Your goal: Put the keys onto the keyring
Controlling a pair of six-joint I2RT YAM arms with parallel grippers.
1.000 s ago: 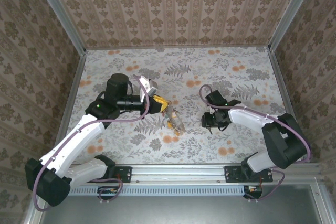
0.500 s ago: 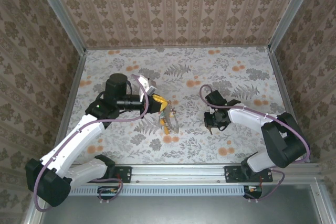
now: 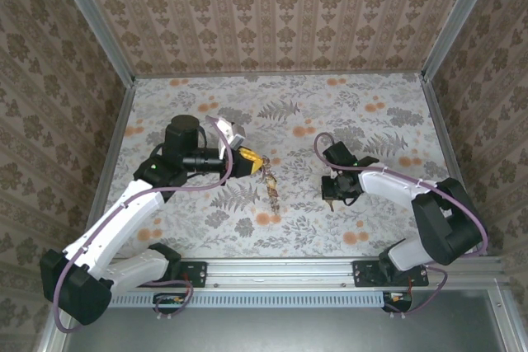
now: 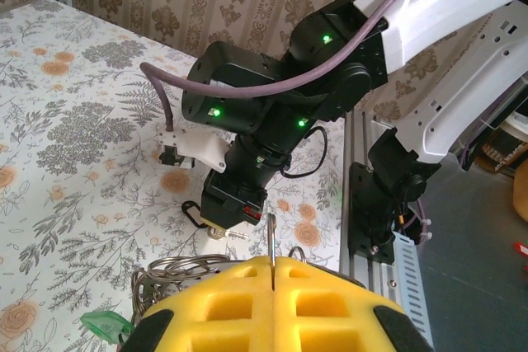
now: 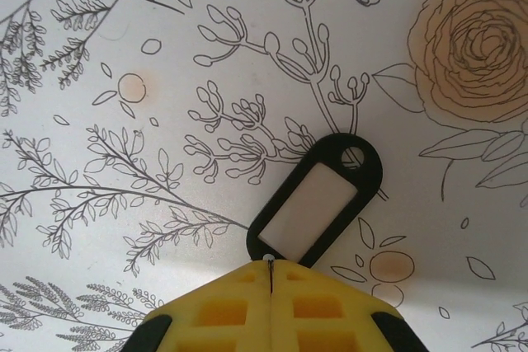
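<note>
Keyring (image 3: 270, 185) dangles left of centre above the tabletop (image 3: 346, 113), pinched by a thin metal edge in the fully closed left gripper (image 4: 272, 263). To the right, the right gripper (image 5: 271, 263) is closed on one end of a black tag (image 5: 318, 199) lying flat. Lifting the tag level, with its hole leading towards a steady ring, should ease threading.

Keyring (image 3: 268, 179): dark, with small orange-brown keys (image 3: 271, 192) bunched on it, too small to tell apart. Hangs tilted from left gripper (image 3: 254, 162) tip, on side away from arm.
Wrist view: grey wire coils (image 4: 177, 268) just left of gripper, green charm (image 4: 102, 325) below them; thin grey metal edge (image 4: 271, 237) upright between pressed-together pads.
</note>
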